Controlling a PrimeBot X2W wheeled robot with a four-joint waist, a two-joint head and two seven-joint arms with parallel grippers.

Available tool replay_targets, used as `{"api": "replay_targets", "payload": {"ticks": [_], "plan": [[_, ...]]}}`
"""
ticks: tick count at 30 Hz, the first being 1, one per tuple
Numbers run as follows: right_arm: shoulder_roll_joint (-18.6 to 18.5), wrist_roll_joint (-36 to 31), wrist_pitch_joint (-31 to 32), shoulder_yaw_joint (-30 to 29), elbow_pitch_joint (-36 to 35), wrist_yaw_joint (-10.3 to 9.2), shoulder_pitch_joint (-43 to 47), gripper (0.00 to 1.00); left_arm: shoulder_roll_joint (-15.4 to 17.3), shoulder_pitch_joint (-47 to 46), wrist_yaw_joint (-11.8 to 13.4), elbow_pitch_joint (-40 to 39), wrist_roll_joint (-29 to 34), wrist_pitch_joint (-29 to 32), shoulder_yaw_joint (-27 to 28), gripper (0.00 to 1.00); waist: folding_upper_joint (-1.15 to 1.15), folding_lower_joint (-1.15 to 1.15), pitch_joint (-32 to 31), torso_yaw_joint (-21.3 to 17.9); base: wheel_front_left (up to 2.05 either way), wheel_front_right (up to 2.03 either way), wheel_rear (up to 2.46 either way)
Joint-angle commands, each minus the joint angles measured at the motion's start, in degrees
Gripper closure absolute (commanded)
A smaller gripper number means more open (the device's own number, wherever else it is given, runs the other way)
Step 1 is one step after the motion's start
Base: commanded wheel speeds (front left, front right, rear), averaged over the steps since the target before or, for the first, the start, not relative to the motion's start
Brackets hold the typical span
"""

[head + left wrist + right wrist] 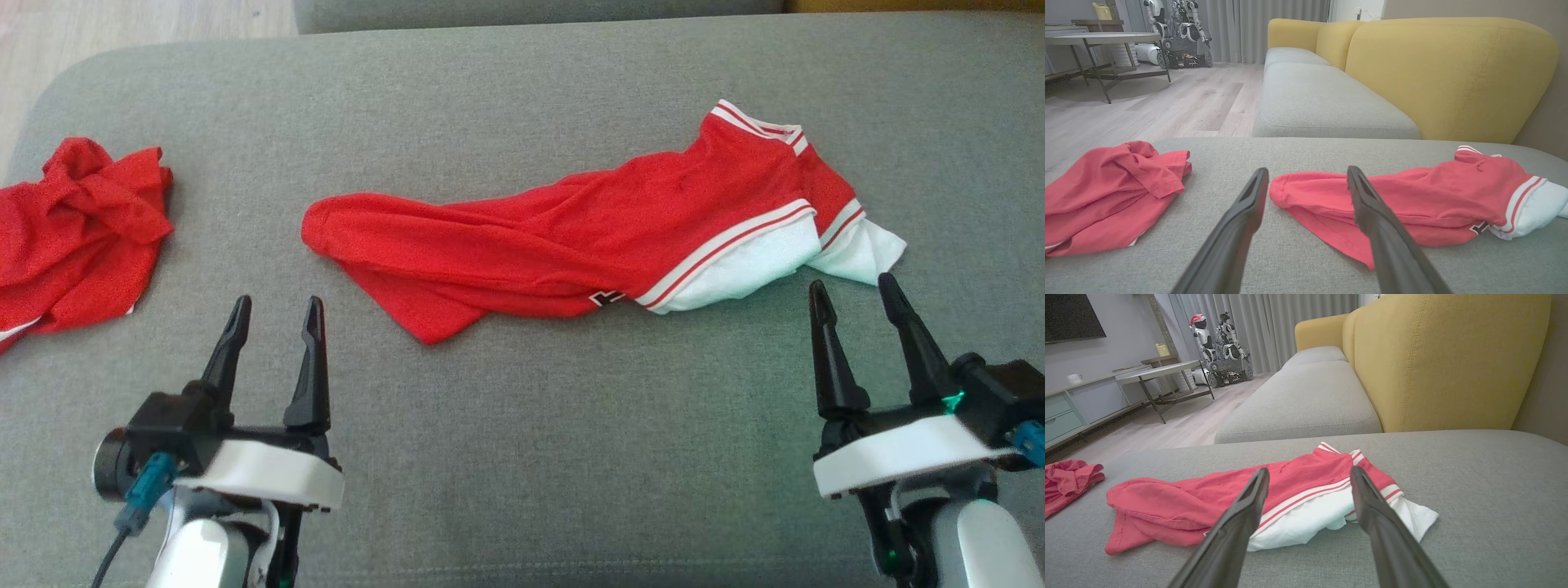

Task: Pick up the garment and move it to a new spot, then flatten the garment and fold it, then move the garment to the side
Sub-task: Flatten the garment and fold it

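The garment point(588, 233) is a red top with white striped sleeves, lying crumpled and stretched left to right across the grey sofa cushion point(522, 425). It also lies ahead of the fingers as the garment point(1412, 200) in the left wrist view and the garment point(1274, 498) in the right wrist view. My left gripper point(277, 314) is open, hovering just short of the garment's left end. My right gripper point(853, 294) is open too, close in front of the white sleeve at the garment's right end. Neither holds anything.
A second red cloth point(77, 233) lies bunched at the cushion's left edge. A yellow backrest point(1453, 77) rises behind the seat, with more grey cushions beyond. Wooden floor point(1147, 106), a round table point(1102, 38) and a parked robot point(1180, 32) lie to the left.
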Motion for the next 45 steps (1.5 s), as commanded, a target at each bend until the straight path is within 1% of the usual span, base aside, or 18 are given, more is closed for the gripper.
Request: {"api": "replay_targets", "payload": {"ticks": [1, 7, 10, 15, 19, 24, 28, 29, 30, 31, 32, 38, 41, 45], "plan": [[-0.7, -0.5, 0.3, 1.3, -2.4, -0.05, -0.8, 0.00, 1.0, -1.6, 0.2, -2.0, 0.1, -0.3, 1.7, 0.00, 0.00, 0.00, 0.1, 0.2, 0.00, 0.00, 0.00], [-1.2, -0.2, 0.5, 1.0, -1.9, -0.05, -2.0, 0.00, 0.8, -2.4, 0.0, -1.8, 0.0, -0.5, 0.9, 0.00, 0.00, 0.00, 0.8, 1.0, 0.00, 0.00, 0.00], [-2.1, 0.3, 0.8, 0.3, 0.2, -0.05, -3.6, 0.00, 0.6, -3.2, -0.1, -1.6, 0.1, -0.7, 0.5, 0.00, 0.00, 0.00, 1.4, 1.5, 0.00, 0.00, 0.00], [-4.4, 0.8, 0.9, -2.6, 7.3, -0.05, -7.7, 0.00, -0.1, -4.6, -0.5, -1.0, 0.1, -1.3, -0.5, 0.00, 0.00, 0.00, 2.7, 2.8, 0.00, 0.00, 0.00], [-5.9, 1.8, 0.7, -3.6, 13.6, -0.05, -11.2, 0.00, -0.5, -5.7, -0.9, 0.1, -0.1, -1.9, -0.8, 0.00, 0.00, 0.00, 3.7, 3.7, 0.00, 0.00, 0.00], [-7.5, 3.1, 1.5, -2.3, 19.8, -0.05, -14.8, 0.00, -0.9, -6.6, -1.2, 1.3, -0.4, -2.5, -1.0, 0.00, 0.00, 0.00, 4.5, 4.4, 0.00, 0.00, 0.00], [-8.7, 4.5, 1.7, -0.3, 22.8, -0.05, -16.9, 0.00, -1.0, -7.0, -1.3, 1.8, -0.4, -2.8, -1.1, 0.00, 0.00, 0.00, 4.9, 4.5, 0.00, 0.00, 0.00], [-8.9, 5.0, 2.0, 0.2, 23.4, -0.05, -17.3, 0.02, -1.0, -7.2, -1.4, 1.9, -0.4, -2.9, -1.1, 0.00, 0.00, 0.00, 5.0, 4.6, 0.00, 0.00, 0.00], [-9.2, 5.5, 2.2, 0.7, 23.9, -0.05, -17.7, 0.56, -1.0, -7.4, -1.5, 1.9, -0.3, -3.0, -1.3, 0.00, 0.00, 0.00, 5.1, 4.7, 0.00, 0.00, 0.00], [-9.5, 6.0, 2.2, 1.1, 24.3, -0.05, -17.9, 0.93, -0.9, -7.7, -1.6, 2.0, -0.1, -3.0, -1.4, 0.00, 0.00, 0.00, 5.1, 4.8, 0.00, 0.00, 0.00], [-9.7, 6.5, 2.5, 1.6, 24.7, -0.05, -18.0, 1.00, -0.8, -8.0, -1.7, 2.1, 0.0, -3.1, -1.5, 0.00, 0.00, 0.00, 5.1, 4.9, 0.00, 0.00, 0.00], [-10.2, 8.6, 2.3, 2.7, 24.0, -0.05, -17.8, 1.00, -0.4, -8.9, -1.9, 2.3, 0.4, -3.3, -1.6, 0.00, 0.00, 0.00, 5.2, 4.9, 0.00, 0.00, 0.00], [-9.8, 9.4, 1.8, 2.1, 21.2, -0.05, -16.7, 1.00, -0.4, -9.1, -1.8, 2.4, 0.5, -3.4, -1.5, 0.00, 0.00, 0.00, 5.1, 4.7, 0.00, 0.00, 0.00], [-8.0, 10.5, 2.4, -0.6, 15.2, -0.05, -14.0, 1.00, -0.4, -8.7, -1.4, 2.3, 0.4, -3.5, -1.3, 0.00, 0.00, 0.00, 4.8, 4.1, 0.00, 0.00, 0.00]]}}
